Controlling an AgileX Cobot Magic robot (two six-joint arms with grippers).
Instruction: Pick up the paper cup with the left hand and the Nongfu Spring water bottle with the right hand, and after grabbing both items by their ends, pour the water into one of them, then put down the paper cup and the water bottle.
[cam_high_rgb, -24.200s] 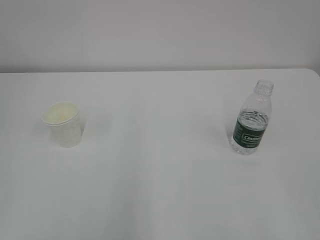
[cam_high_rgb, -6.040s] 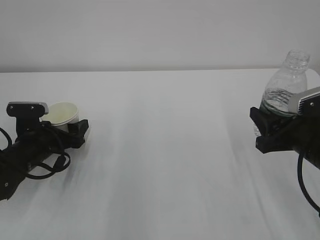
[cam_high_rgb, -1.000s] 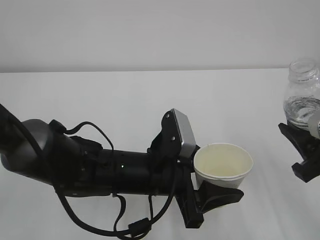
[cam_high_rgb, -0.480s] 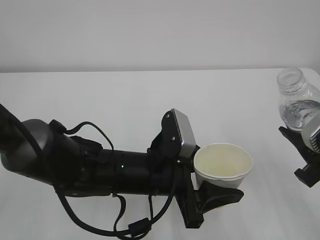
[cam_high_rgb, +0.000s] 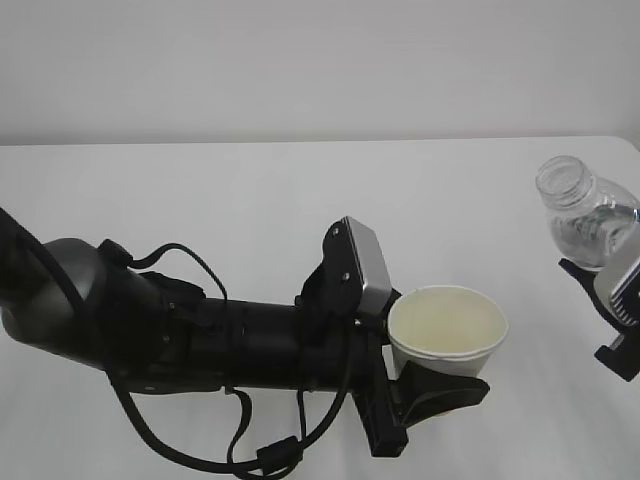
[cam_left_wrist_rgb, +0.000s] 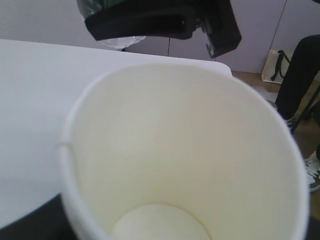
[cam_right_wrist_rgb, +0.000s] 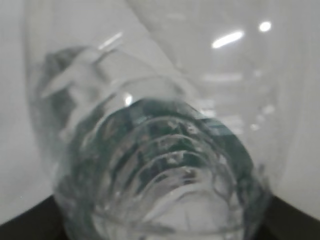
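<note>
Exterior view: the left hand (cam_high_rgb: 440, 385) is clamped on the cup (cam_high_rgb: 447, 327), held upright and clear of the table (cam_high_rgb: 250, 190), while to its right the right hand (cam_high_rgb: 620, 320), partly out of frame, grips the bottle (cam_high_rgb: 590, 215) low on its body. The bottle leans toward the cup, its uncapped mouth well short of the rim. No water (cam_high_rgb: 600, 235) has reached the cup's dry cream inside (cam_left_wrist_rgb: 165, 165). Pouring well likely means bringing the mouth over the rim before tipping further, slowly, with the cup held level.
</note>
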